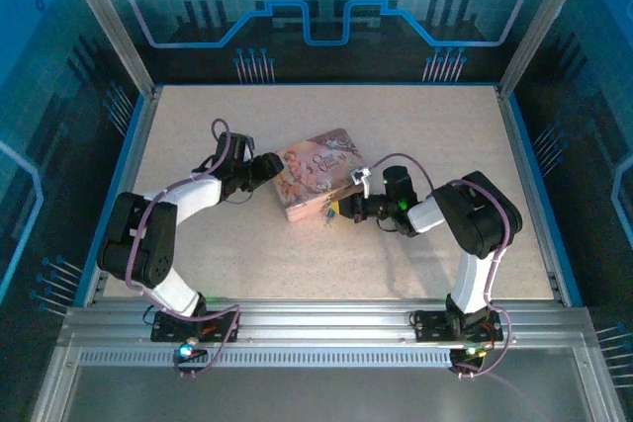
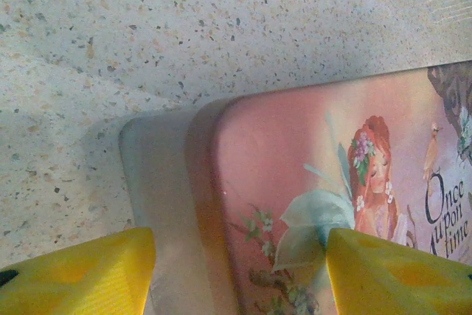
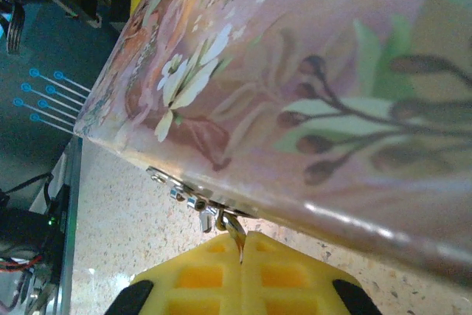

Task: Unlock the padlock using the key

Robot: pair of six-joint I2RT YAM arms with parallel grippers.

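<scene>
Bottom centre of the right wrist view: right gripper, closed all the way, yellow pads flat against each other and pinching the key. Key a thin brassy-grey sliver, standing up out of the pad seam, tip just beside a cluster of small silver fittings hanging under the lower rim of the tin box. Too small there to tell hasp from shackle. Padlock seen from above as a tiny dark speck with a bluish glint, centre of the frame, hard against the near long side of the tin box and just left of the right gripper's tip. Tin box pink, round-cornered, printed with flowers, a red-haired figure and "Once upon a time" lettering.

Left gripper at the bottom of the left wrist view, pads set wide apart astride the left end of the tin box, one over the lid, the other by the side wall. Cannot tell whether pressing or merely flanking.

Tin box askew near the middle of the table. Broad bare speckled surface toward the top of the frame, a narrower bare band below between the two arms, more at the far right. Blue raised border along the left, right and top edges; aluminium rail along the bottom.
</scene>
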